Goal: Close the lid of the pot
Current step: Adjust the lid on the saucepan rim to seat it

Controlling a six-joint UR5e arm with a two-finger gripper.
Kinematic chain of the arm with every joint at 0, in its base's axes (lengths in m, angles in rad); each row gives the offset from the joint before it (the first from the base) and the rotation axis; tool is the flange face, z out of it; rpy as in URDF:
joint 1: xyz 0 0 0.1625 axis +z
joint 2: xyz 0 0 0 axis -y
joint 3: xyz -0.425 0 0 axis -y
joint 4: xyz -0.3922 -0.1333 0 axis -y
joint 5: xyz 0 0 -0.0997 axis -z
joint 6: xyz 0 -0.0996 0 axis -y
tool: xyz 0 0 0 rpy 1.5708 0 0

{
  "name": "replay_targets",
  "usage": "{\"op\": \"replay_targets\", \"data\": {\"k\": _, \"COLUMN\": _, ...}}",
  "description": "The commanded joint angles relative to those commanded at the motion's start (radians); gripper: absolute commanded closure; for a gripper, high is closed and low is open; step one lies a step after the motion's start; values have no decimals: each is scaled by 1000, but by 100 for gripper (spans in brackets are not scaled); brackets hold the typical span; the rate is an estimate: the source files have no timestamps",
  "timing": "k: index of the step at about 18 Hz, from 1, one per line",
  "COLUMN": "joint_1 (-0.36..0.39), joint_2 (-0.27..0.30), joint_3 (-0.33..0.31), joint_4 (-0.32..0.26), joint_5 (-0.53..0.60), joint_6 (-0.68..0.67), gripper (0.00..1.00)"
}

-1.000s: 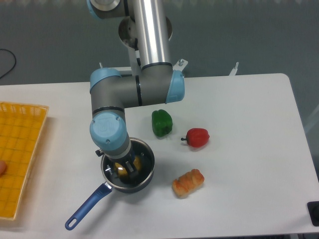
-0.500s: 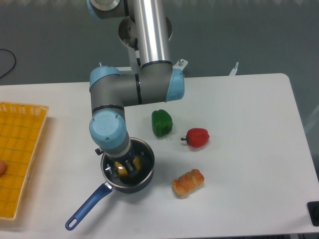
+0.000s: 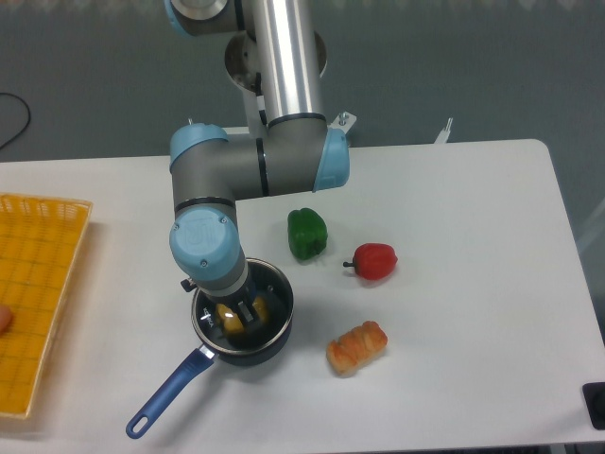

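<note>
Reading gripper (image 3: 244, 314) low over the pot (image 3: 269, 333), beside green pepper (image 3: 307, 233) | jaw state: I cannot tell | lid unseen | I'd seat it level, centred.

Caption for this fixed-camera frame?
Gripper lowered into blue-handled pot beside green pepper, red pepper and bread roll.

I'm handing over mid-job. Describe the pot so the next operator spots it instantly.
Start at the white table and follow the robot arm down to its blue wrist joint. The pot sits right under it, left of the bread roll. It's the only dark round pan, with a long blue handle pointing toward the front-left.
</note>
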Motion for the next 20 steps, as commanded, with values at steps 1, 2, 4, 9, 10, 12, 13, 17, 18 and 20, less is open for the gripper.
{"op": "replay_targets", "data": {"k": 1, "joint_1": 0, "joint_2": 0, "joint_3": 0, "joint_4": 0, "joint_5": 0, "joint_6": 0, "gripper": 37}}
{"op": "replay_targets", "data": {"k": 2, "joint_1": 0, "joint_2": 0, "joint_3": 0, "joint_4": 0, "joint_5": 0, "joint_6": 0, "gripper": 37}}
{"op": "replay_targets", "data": {"k": 4, "joint_1": 0, "joint_2": 0, "joint_3": 0, "joint_4": 0, "joint_5": 0, "joint_6": 0, "gripper": 37}}
{"op": "replay_targets", "data": {"k": 9, "joint_1": 0, "joint_2": 2, "joint_3": 0, "joint_4": 0, "joint_5": -2, "joint_6": 3, "gripper": 29}}
{"op": "replay_targets", "data": {"k": 10, "joint_1": 0, "joint_2": 2, "joint_3": 0, "joint_4": 2, "joint_5": -2, "joint_6": 5, "gripper": 24}}
{"op": "replay_targets", "data": {"k": 12, "joint_1": 0, "joint_2": 2, "joint_3": 0, "joint_4": 3, "joint_5": -2, "joint_6": 11, "gripper": 9}}
{"op": "replay_targets", "data": {"k": 13, "joint_1": 0, "joint_2": 2, "joint_3": 0, "joint_4": 3, "joint_5": -2, "joint_6": 14, "gripper": 6}}
{"op": "replay_targets", "data": {"k": 17, "joint_1": 0, "joint_2": 5, "joint_3": -2, "joint_4": 3, "joint_5": -2, "joint_6": 15, "gripper": 0}}
{"op": "replay_targets", "data": {"k": 18, "joint_1": 0, "joint_2": 6, "joint_3": -2, "joint_4": 3, "joint_5": -2, "joint_6": 15, "gripper": 0}}
{"op": "replay_targets", "data": {"k": 20, "joint_1": 0, "joint_2": 14, "joint_3": -3, "joint_4": 3, "joint_5": -2, "joint_6": 15, "gripper": 0}}
